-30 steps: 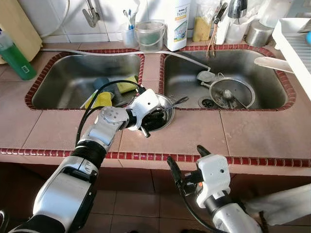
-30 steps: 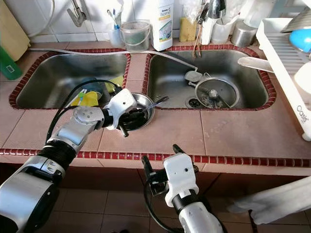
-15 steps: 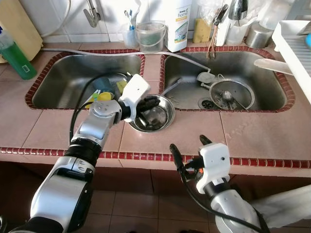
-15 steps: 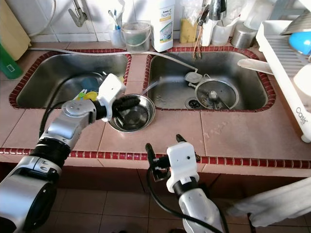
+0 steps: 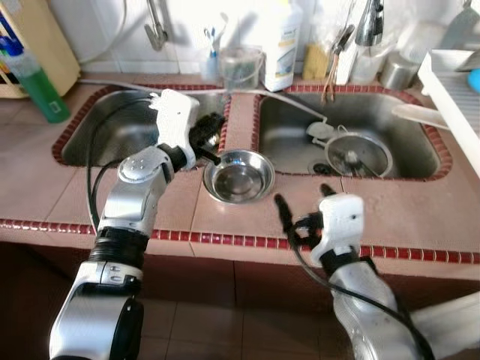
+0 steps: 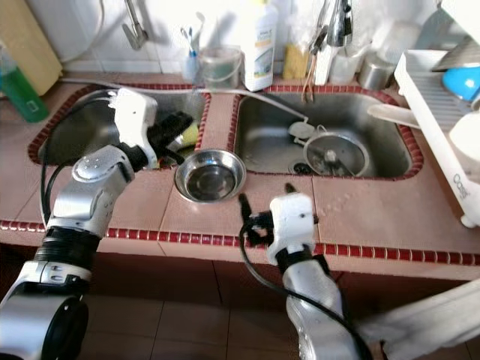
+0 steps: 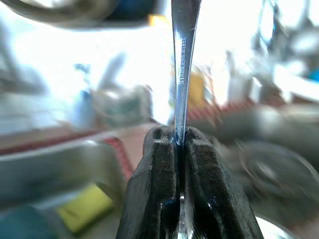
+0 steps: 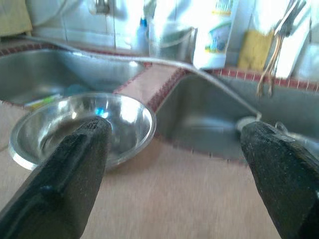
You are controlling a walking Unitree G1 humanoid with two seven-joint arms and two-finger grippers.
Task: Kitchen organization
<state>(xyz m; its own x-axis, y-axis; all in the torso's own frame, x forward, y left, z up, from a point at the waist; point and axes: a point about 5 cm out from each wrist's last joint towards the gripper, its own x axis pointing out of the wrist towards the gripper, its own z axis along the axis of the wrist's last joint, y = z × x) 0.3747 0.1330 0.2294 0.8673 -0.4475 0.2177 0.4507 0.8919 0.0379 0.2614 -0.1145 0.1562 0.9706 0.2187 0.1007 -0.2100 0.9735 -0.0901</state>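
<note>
In the left eye view, a steel bowl [image 5: 238, 176] sits on the tiled counter [image 5: 390, 214] between the two sinks, near the front edge. The left gripper [image 5: 212, 133] hangs just beyond the bowl at about eleven o'clock from it, over the edge of the left sink [image 5: 112, 131]. The right gripper [image 5: 304, 204] hovers over the counter's front edge at about four o'clock from the bowl, its two fingers spread apart. In the right eye view, a green bottle [image 6: 19, 90] stands far off at ten o'clock from the bowl, and a white dish rack [image 6: 442, 112] lies out at three o'clock. In the left wrist view, the fingers [image 7: 159, 189] are pressed together on the handle of a steel utensil [image 7: 183, 59] stamped with lettering. In the right wrist view, the bowl lies beyond the left finger, with the left sink [image 8: 219, 119] behind.
</note>
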